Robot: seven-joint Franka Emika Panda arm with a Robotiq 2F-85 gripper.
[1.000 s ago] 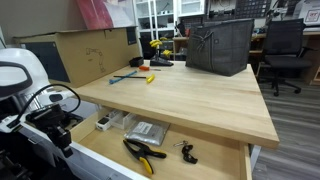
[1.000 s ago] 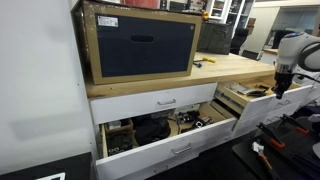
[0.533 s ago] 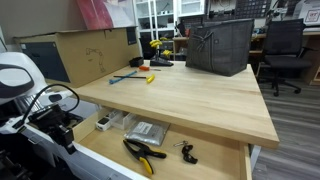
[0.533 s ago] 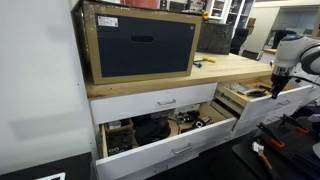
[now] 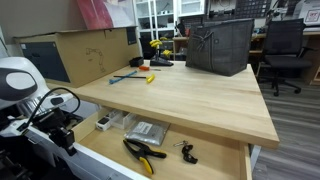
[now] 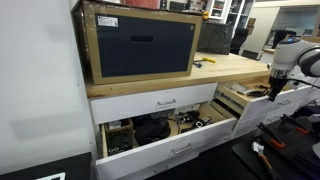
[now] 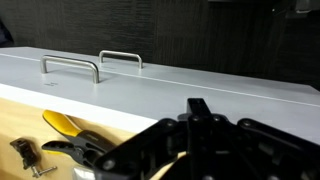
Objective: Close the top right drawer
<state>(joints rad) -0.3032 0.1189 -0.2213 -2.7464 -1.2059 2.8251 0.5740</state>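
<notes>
The top right drawer (image 5: 215, 160) is pulled open under the wooden tabletop in both exterior views (image 6: 248, 93). Its pale wood floor holds yellow-handled pliers (image 5: 143, 153) and small items. In the wrist view its long white front panel (image 7: 210, 88) with a silver bar handle (image 7: 70, 66) lies just beyond my fingers, and the pliers (image 7: 62, 125) show at lower left. My gripper (image 7: 198, 106) is shut and empty, right at the drawer's front panel; it also shows in both exterior views (image 5: 62, 135) (image 6: 272, 88).
A black basket (image 5: 220, 45), a cardboard box (image 5: 90, 50) and hand tools (image 5: 140, 72) sit on the tabletop. A drawer of dark clutter (image 6: 165, 130) stands open at lower left. A dark-fronted box (image 6: 140, 45) sits above it. An office chair (image 5: 285, 50) is behind.
My arm has shifted only slightly at the drawer front. The drawer stands open as before.
</notes>
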